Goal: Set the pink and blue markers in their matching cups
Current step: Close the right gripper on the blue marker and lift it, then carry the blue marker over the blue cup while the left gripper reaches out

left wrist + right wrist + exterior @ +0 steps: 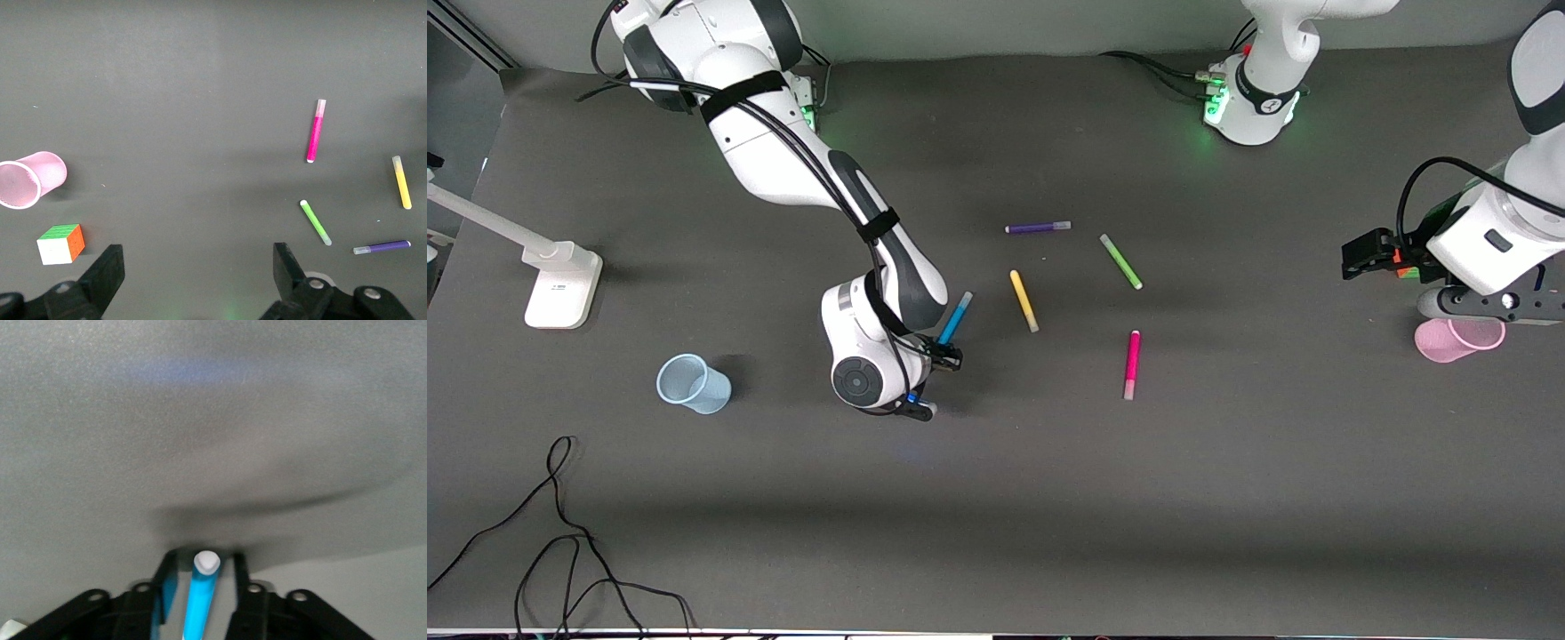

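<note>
Our right claw [941, 354] is closing on the blue marker [955, 318] at one end; swinging toward the blue cup [692, 383], it may slip. Our left claw [193, 280] waits spread over the pink cup [30, 179].

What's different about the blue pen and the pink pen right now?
The blue marker is between the right hand's closing fingers, not yet gripped; the pink marker lies flat on the table, untouched. The blue one has a pale grey end, the pink one a pale pink end. Both are slim pens, neither in a cup. The left hand waits open near the pink cup.
</note>
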